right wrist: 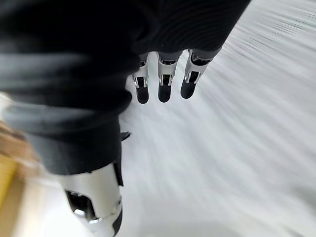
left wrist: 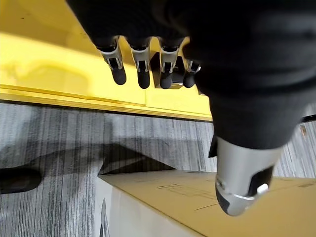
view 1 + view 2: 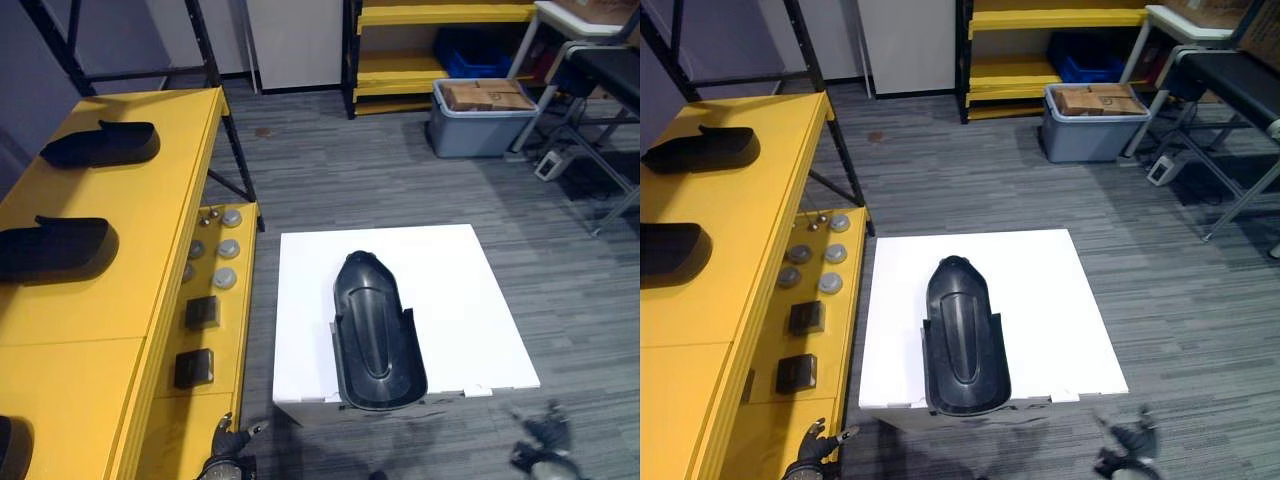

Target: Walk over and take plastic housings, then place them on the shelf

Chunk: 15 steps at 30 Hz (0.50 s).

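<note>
One plastic housing (image 3: 372,335) on white table (image 3: 470,320); left hand (image 3: 229,452), right hand (image 3: 543,442) well apart

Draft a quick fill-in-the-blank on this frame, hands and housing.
1. The black plastic housing lies on the ____ box.
2. The shelf on the robot's left is ____.
3. The left hand and right hand, fingers straight, hold ____.
Missing words: white; yellow; nothing.

The plastic housing (image 3: 372,335) looks smooth and faintly glossy — the white box (image 3: 455,300) matt.
</note>
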Available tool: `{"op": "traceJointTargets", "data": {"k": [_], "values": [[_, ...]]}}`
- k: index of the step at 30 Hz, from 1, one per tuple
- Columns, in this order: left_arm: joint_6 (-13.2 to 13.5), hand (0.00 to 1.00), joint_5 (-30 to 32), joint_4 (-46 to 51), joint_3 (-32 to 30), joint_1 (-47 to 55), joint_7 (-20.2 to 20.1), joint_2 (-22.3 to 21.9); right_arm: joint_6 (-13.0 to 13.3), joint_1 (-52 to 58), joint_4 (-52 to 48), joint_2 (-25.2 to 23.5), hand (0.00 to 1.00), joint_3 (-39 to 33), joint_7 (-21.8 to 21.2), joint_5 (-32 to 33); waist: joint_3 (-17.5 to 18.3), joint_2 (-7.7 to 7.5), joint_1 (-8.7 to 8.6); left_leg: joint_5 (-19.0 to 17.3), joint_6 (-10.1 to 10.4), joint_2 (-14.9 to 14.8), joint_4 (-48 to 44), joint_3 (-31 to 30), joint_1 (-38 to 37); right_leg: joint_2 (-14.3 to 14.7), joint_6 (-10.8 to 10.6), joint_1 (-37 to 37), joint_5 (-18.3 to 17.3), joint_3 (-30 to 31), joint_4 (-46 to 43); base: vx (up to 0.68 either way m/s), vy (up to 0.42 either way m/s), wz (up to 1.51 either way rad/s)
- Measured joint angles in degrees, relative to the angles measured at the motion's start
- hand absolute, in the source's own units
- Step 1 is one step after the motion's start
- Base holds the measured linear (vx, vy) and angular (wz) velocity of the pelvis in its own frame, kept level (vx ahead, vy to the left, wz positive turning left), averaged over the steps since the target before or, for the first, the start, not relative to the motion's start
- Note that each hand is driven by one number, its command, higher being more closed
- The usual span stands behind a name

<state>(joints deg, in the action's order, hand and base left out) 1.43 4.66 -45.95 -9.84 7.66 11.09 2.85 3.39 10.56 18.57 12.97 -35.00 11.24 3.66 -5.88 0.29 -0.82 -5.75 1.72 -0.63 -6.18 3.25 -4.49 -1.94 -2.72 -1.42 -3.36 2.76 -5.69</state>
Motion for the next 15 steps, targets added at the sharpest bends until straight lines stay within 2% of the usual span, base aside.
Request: {"op": "traceJointTargets", "data": {"k": [2,5,7,10,12,15], "values": [[0.0,0.0,0.0,-0.01,0.04,1.3,-0.27,-0.04,0.01,0.3,-7.08,2.26,0.0,-1.66,1.14,-1.15,0.35,-0.7,-0.49,0.0,0.0,0.12,0.02,0.02,-0.59,-0.13,0.39,-0.55,-0.52,-0.04,-0.01,0.04,0.017,-0.06],[0.0,0.0,-0.01,-0.1,0.3,3.03,-0.8,-0.54,0.09,-0.54,-16.24,4.05,0.0,-1.88,1.75,-2.48,1.36,-1.96,-1.52,-0.01,-0.01,0.06,0.01,-0.07,-0.88,-0.14,-0.1,-0.54,-1.64,-0.13,-0.92,0.01,-0.015,0.01],[0.03,0.0,-0.07,-0.32,0.56,3.41,-1.58,-1.15,0.19,-2.08,-19.68,5.02,0.0,-0.36,1.7,-2.5,1.72,-2.11,-1.8,-0.01,-0.02,0.03,0.03,-0.18,-0.84,-0.1,0.19,-0.53,-1.84,-0.19,-0.89,-0.02,-0.024,0.02],[0.31,0.0,-0.12,-1.4,2.49,3.12,-2.03,-1.17,1.33,-5.41,-23.91,5.36,0.0,5.89,1.03,-2.31,2.08,-2.07,-1.73,-0.03,-0.04,0.06,0.1,-0.78,-0.77,-0.1,0.52,-0.52,-2.05,-0.41,-0.73,-0.06,-0.013,0.02],[0.63,0.0,-0.27,-1.69,3.13,3.15,-2.61,-0.94,3.01,-7.36,-27.15,5.35,0.0,13.32,-0.81,-2.26,2.09,-2.06,-1.48,-0.04,-0.06,0.07,0.29,-2.28,-0.56,-0.09,0.55,-0.54,-2.07,-0.98,-0.45,-0.11,-0.008,0.12],[0.93,0.0,-0.49,-2.59,4.6,2.81,-2.67,-0.32,4.6,-9.83,-28.06,5.27,0.0,20.7,-2.41,-2.25,2.11,-2.0,-1.1,-0.15,-0.24,0.06,0.66,-3.6,0.03,-0.05,0.66,-0.45,-1.99,-2.16,0.13,-0.13,0.002,0.23]]}}
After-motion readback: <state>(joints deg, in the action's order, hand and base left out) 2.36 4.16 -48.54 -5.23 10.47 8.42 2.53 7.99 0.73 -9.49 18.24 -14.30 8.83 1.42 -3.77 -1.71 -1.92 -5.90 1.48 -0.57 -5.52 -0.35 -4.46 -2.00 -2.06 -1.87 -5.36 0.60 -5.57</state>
